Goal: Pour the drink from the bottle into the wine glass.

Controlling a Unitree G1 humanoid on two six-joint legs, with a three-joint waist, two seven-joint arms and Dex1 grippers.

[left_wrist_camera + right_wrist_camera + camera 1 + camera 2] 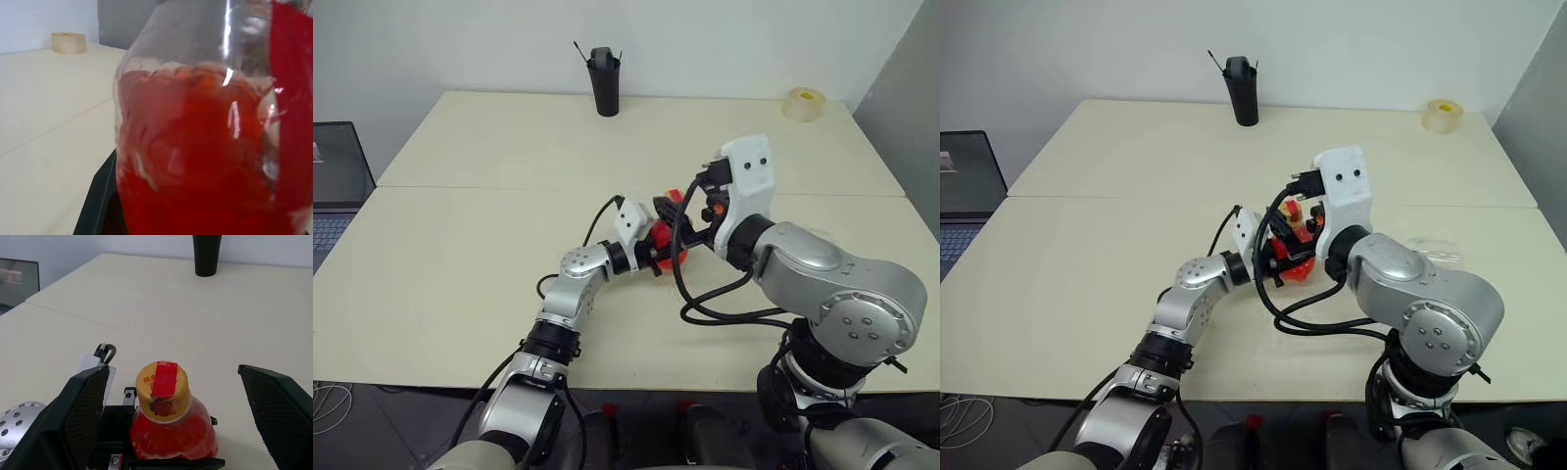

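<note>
My left gripper (656, 251) is shut on the bottle (168, 431), holding it upright above the table's middle. The bottle is a small clear one, its body full of the red drink (195, 161), with a yellowish cap crossed by red tape (162, 387). In the left wrist view one black finger (100, 196) lies against the bottle's side. My right gripper (172, 368) is open, its two fingers wide apart on either side of the cap and not touching it. A faint clear glassy shape (1433, 250) lies just past my right forearm; I cannot tell whether it is the wine glass.
A tall black cup (604, 80) with sticks in it stands at the far edge of the cream table (460, 245). A roll of tape (805, 103) sits at the far right corner. A laptop (337, 181) stands off the table's left side.
</note>
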